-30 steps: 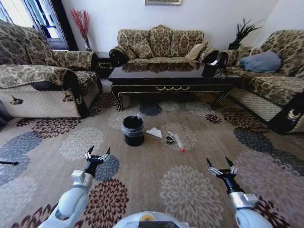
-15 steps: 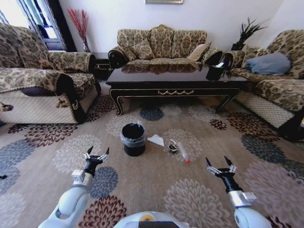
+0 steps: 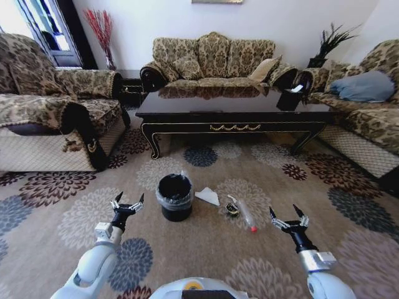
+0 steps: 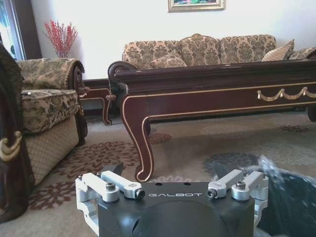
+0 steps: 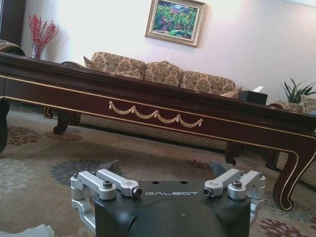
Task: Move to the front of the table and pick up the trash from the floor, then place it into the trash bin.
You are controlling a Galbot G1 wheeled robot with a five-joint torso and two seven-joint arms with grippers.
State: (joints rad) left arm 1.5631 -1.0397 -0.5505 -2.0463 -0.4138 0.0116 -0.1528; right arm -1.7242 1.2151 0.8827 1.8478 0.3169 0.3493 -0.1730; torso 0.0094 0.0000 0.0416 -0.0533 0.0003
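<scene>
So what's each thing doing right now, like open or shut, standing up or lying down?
left gripper: open, empty, held over the carpet
right gripper: open, empty, held over the carpet
trash bin: upright, open top, liner around the rim
white paper piece: lying flat on the carpet beside the bin
dark wrapper: on the carpet, crumpled
plastic bottle: lying on its side, red cap on
</scene>
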